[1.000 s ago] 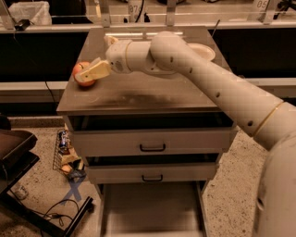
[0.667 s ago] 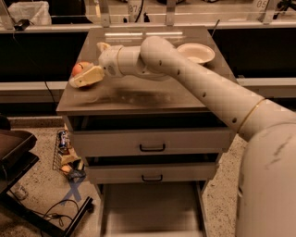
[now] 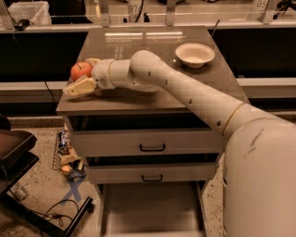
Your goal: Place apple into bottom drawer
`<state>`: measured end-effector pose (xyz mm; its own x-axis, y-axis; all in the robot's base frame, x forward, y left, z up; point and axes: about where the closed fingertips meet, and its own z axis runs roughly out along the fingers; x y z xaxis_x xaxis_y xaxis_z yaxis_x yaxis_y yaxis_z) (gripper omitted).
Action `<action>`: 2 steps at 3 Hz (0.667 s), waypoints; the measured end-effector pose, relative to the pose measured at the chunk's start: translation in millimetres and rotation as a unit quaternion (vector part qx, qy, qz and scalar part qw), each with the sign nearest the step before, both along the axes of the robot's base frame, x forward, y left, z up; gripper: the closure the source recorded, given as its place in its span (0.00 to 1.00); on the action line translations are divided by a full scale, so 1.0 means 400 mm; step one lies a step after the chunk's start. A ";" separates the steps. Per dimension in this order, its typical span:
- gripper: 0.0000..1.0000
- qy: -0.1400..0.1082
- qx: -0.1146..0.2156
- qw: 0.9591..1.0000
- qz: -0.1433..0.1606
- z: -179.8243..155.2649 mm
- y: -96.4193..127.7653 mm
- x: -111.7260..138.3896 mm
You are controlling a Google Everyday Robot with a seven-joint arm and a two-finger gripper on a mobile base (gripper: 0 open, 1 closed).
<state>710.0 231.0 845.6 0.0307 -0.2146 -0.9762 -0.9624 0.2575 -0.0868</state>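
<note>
Straddling the apple [image 3: 81, 70] at the cabinet top's [image 3: 138, 46] 9 o'clock edge, the gripper [image 3: 79, 77] may be clamped or loose, I cannot tell; the bottom drawer [image 3: 150, 208] stands open at 6 o'clock; digits on the background tag [image 3: 134, 6] are unreadable.

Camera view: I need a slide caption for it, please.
Gripper at the apple near the cabinet top's edge; bottom drawer stands open below.

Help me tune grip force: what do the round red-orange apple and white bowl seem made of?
Red-orange apple, beside the gripper near the cabinet's left edge: smooth, slight sheen; fruit or plastic. White bowl: matte, no glare; perhaps paper or plastic.
</note>
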 end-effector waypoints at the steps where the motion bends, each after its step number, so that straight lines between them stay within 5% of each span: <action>1: 0.41 0.001 0.000 1.000 0.002 -0.001 0.006 -0.003; 2: 0.65 0.001 0.000 1.000 0.004 -0.002 0.013 -0.006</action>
<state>707.6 236.3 844.8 0.0307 -0.2139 -0.9764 -0.9647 0.2493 -0.0849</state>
